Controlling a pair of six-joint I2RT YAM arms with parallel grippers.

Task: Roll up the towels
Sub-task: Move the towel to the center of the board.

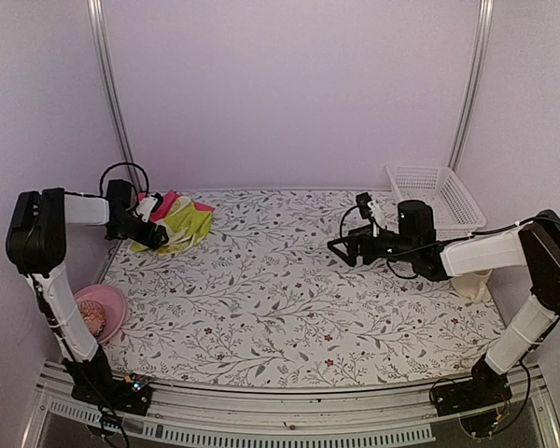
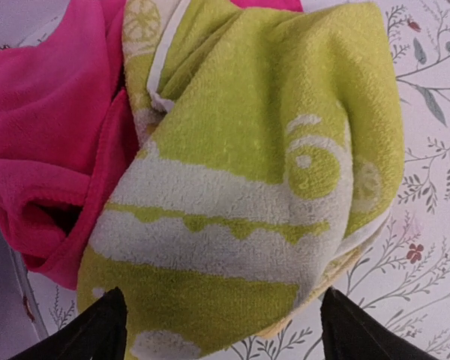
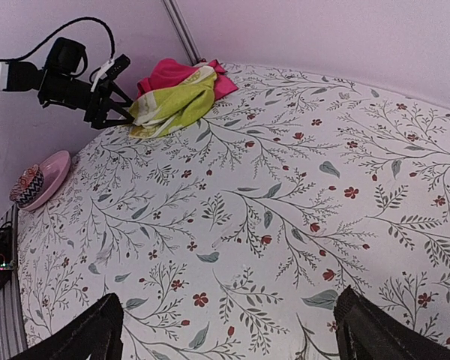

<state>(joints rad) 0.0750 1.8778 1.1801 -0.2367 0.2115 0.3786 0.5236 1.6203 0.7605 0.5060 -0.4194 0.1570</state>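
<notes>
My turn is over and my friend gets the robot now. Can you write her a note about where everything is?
Left tool: open, at the edge of the yellow-green towel, nothing gripped.
Right tool: open and empty, above the table, right of the middle.
Towels: the yellow-green towel and the pink towel lie crumpled together, touching, in the far left corner.
Done: nothing rolled.
Left: spread out and roll both towels.

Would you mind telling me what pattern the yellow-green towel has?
The towel has white wavy bands and round citrus-slice shapes; clearest in the left wrist view.
</notes>
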